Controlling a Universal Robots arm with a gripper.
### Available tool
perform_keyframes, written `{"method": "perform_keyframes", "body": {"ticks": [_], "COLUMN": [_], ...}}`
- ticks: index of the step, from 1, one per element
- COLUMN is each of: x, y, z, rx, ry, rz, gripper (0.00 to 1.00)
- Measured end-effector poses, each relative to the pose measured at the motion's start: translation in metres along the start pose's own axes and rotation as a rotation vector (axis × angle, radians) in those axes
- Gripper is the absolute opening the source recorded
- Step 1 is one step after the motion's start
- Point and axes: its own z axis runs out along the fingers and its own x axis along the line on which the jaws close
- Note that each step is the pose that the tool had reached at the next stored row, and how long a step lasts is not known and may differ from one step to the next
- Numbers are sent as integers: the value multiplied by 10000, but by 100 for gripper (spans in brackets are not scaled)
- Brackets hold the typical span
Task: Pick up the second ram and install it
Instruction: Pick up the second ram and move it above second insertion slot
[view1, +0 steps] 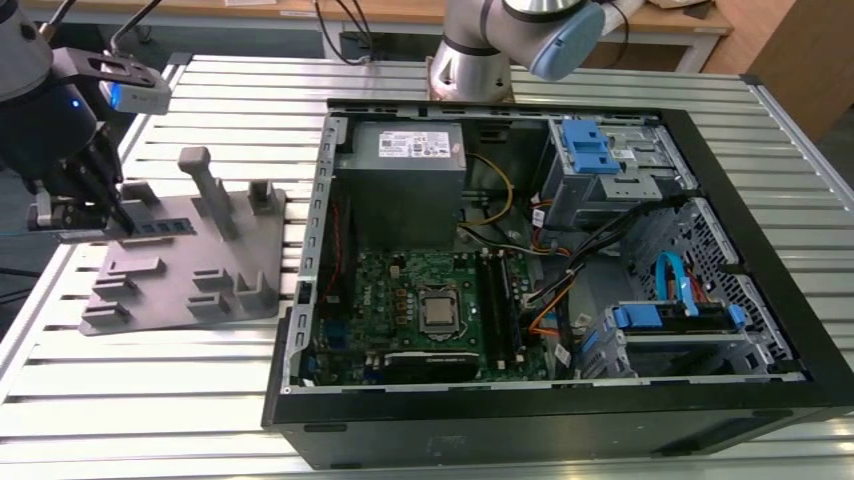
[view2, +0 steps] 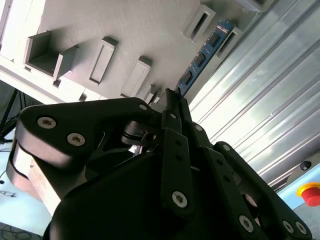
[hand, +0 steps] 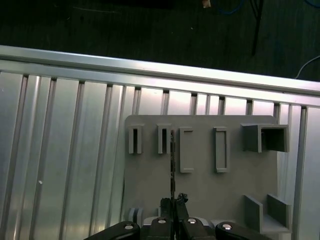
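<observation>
The second ram (view1: 163, 226) is a thin dark-blue strip with black chips, held by one end in the air above the grey holder plate (view1: 200, 275) at the exterior view's left. My gripper (view1: 115, 218) hangs over that plate at one end of the strip. In the second wrist view the fingertips (view2: 172, 95) are pressed together on the end of the ram (view2: 202, 57). The first wrist view shows the ram (hand: 172, 160) edge-on as a thin dark line running from the gripper (hand: 173, 201) across the holder plate (hand: 210, 185). The gripper is shut on the ram.
An open computer case (view1: 534, 425) lies at the exterior view's right, with the green motherboard (view1: 400, 290), its long black slots (view1: 497, 295) and a grey power supply (view1: 400, 180) inside. The arm's base (view1: 474, 55) stands behind it. Upright posts (view1: 200, 185) rise from the holder plate.
</observation>
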Motion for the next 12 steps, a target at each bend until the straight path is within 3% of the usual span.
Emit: {"method": "perform_keyframes", "body": {"ticks": [12], "x": [-5], "y": [6], "z": [-180], "rx": [-2], "ry": [1], "rz": [0], "gripper": [14]}}
